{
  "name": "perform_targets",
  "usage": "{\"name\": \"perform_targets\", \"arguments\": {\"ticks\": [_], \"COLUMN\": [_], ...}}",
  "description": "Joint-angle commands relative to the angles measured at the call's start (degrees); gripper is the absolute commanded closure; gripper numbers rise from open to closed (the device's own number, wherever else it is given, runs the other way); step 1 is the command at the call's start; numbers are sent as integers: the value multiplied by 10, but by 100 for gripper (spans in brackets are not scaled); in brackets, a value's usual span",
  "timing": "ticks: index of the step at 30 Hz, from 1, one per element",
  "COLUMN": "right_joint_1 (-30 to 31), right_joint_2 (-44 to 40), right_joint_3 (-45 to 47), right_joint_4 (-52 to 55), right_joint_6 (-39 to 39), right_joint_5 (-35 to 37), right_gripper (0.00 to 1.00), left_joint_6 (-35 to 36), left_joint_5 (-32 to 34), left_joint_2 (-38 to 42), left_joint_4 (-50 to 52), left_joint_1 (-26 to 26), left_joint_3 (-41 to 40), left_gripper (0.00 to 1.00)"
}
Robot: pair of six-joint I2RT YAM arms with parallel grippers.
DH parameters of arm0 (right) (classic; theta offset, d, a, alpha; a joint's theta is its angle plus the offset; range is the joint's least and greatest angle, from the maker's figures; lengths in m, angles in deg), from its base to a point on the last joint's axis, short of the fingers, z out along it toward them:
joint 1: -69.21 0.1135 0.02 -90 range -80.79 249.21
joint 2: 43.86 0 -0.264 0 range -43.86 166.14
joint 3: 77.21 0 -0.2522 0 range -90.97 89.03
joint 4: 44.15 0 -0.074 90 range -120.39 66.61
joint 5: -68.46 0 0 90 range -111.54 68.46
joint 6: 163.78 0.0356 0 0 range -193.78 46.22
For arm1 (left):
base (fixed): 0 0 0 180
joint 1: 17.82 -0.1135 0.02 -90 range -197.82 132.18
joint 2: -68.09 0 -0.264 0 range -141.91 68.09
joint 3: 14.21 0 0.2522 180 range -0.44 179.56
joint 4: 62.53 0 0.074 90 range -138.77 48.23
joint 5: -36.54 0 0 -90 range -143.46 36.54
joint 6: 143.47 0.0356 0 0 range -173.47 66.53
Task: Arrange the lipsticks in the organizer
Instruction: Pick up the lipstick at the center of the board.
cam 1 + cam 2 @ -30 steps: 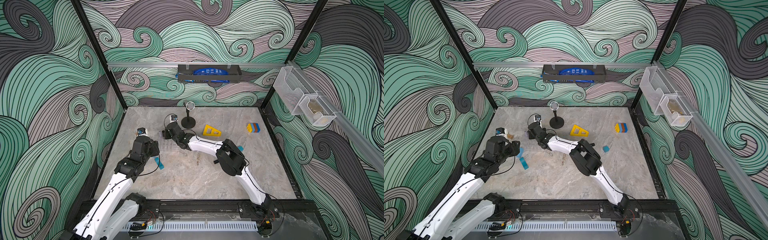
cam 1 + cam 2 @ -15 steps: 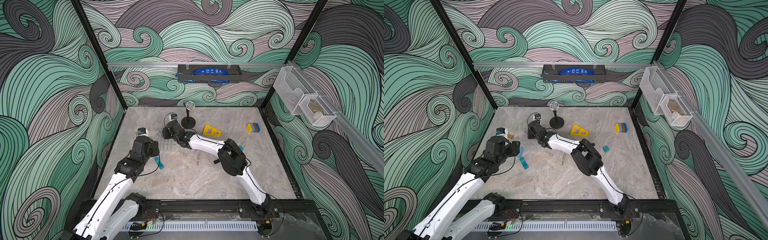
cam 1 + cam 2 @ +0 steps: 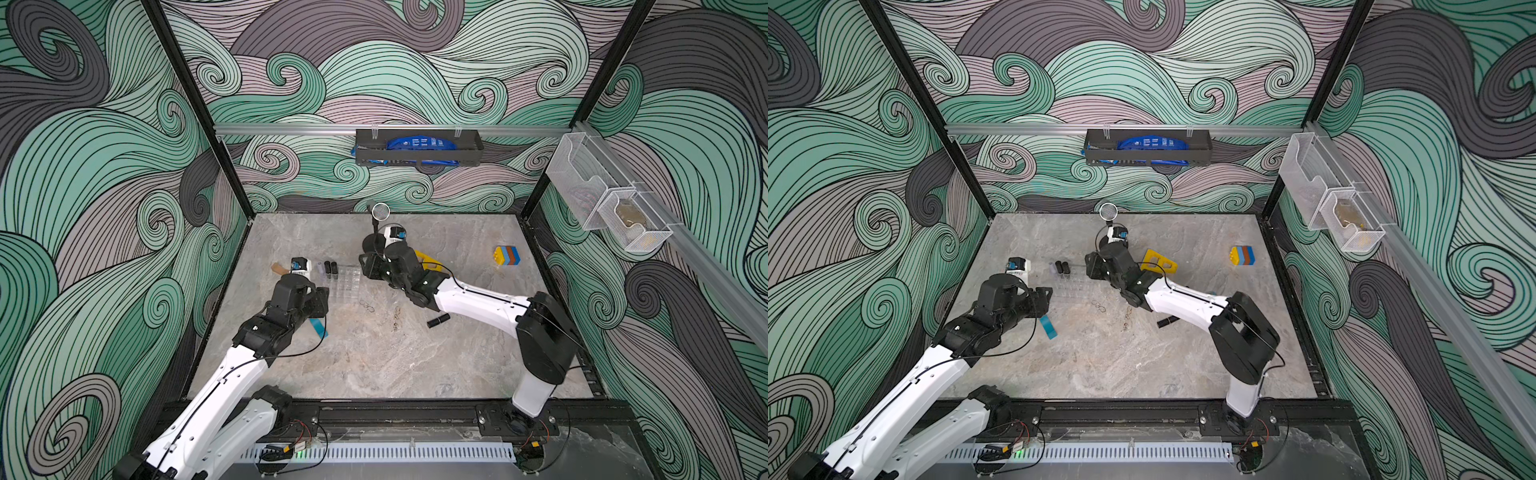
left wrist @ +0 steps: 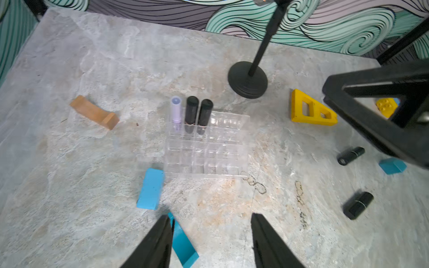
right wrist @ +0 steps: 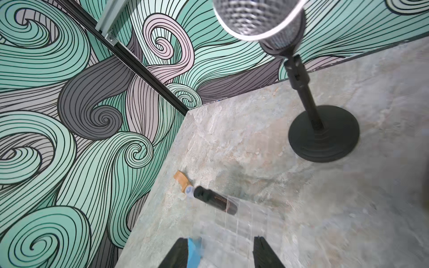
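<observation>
The clear organizer [image 3: 345, 286] [image 4: 209, 150] lies left of the table's centre. Two black lipsticks [image 4: 191, 111] [image 4: 205, 113] stand in its back row, beside a lilac tube [image 4: 176, 111]; in both top views they show as dark caps [image 3: 330, 268] [image 3: 1062, 267]. Two more lipsticks [image 4: 350, 156] [image 4: 358, 205] lie on the table to the right; in a top view only one lipstick [image 3: 437, 321] shows. My right gripper [image 5: 220, 239] [image 3: 365, 266] hovers open over the organizer's right side, holding nothing. My left gripper [image 4: 210, 215] [image 3: 320, 297] is open and empty at the organizer's near edge.
A microphone stand [image 3: 380, 211] [image 5: 322, 137] rises just behind my right gripper. Under the right arm lies a yellow triangular frame [image 4: 311, 111]. A light blue block [image 4: 151, 188] and a teal wedge [image 4: 183, 241] sit by my left fingers. A tan block [image 4: 94, 112] lies far left, and a coloured block stack [image 3: 507, 255] back right.
My right gripper has drawn back to the right from the standing lipsticks, and its jaws have spread. The left arm has hardly moved.
</observation>
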Motion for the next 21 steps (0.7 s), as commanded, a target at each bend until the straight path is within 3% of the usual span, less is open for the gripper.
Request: {"name": "perform_targets", "arguments": {"ticks": [1,9,16,21], "right_joint_1": [-12,-118,-261,-312], "right_joint_2": [-73,-233,-308,-335], "right_joint_3": [78,240,326,351], "right_joint_4": [16,133,110,101], "right_joint_6": [5,-29,-25,-21], "right_joint_5": [-10,-81,-173,-199], "right_gripper": [48,47,46,46], "left_joint_6": [19,39,73,107], "left_joint_5": [20,-8,-76,-118], "left_joint_2": [-15,-102,-260,-394], "left_joint_4": [-35,-143,-202,-206], "left_joint_1": [54,176,260,309], "left_joint_3": [14,-9,29,102], "left_gripper": [42,41,41,41]}}
